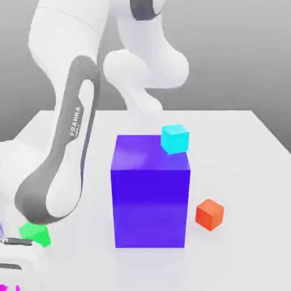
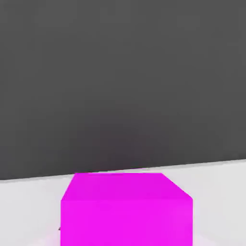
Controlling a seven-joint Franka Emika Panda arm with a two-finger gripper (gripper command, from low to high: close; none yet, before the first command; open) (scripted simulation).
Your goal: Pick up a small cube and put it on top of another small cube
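Soft, even light is falling from above on the white surface (image 1: 250, 170), and nothing is glaring. The big blue block (image 1: 150, 199) is throwing only a faint shadow around its base. In the hand view the magenta cube (image 2: 126, 211) is glowing brightly against a dark grey background.

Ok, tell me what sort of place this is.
Most likely a simulated test bench, not a real room: a plain white table against a featureless grey backdrop, a white robot arm, and flat-coloured blocks such as the big blue block, cyan cube and orange cube.
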